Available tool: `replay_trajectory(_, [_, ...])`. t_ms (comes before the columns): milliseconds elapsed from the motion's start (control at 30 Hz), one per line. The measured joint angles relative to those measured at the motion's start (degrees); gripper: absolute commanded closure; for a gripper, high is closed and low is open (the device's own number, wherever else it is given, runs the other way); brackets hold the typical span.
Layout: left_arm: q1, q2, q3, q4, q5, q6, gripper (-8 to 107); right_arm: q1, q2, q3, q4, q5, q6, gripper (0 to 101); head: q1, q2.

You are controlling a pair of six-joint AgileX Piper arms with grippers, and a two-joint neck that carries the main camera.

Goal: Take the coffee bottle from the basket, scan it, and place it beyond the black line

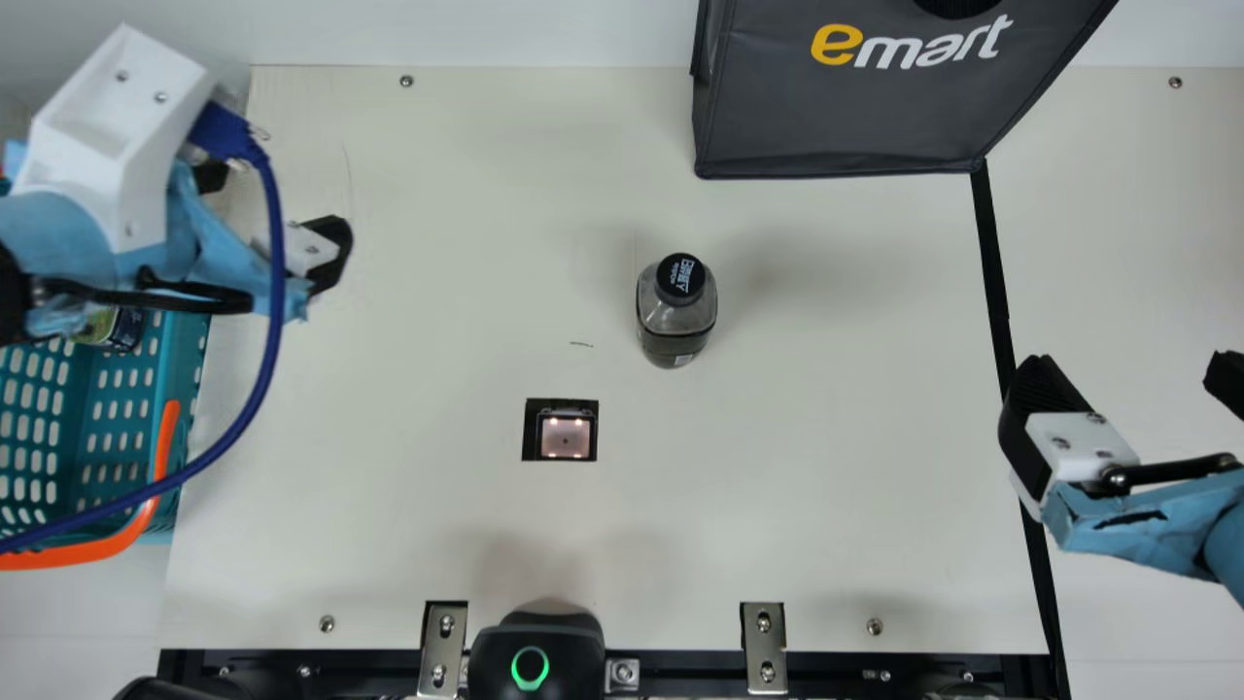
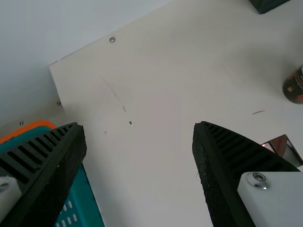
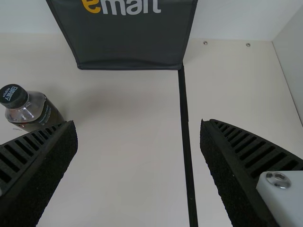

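The coffee bottle, dark with a black cap, stands upright on the table's middle, right of and behind the scanner window. My left gripper is over the table's left side near the basket; in the left wrist view the same gripper is open and empty. My right gripper hangs over the black line. In the right wrist view that gripper stands open, fingers wide apart, with the bottle beyond one finger and the black line between them.
A dark grey bag stands at the back, its corner meeting the black line. A can-like item lies in the basket. A black device with a green ring sits at the front edge, between metal brackets. A blue cable hangs from the left arm.
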Motion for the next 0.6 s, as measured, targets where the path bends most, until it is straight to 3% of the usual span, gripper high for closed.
replay_trajectory(600, [11.9,-6.8,7.7,-1.5,-0.2,-1.2,9,0.0,0.0,0.0,0.0,0.0,0.0,10,0.0,0.0])
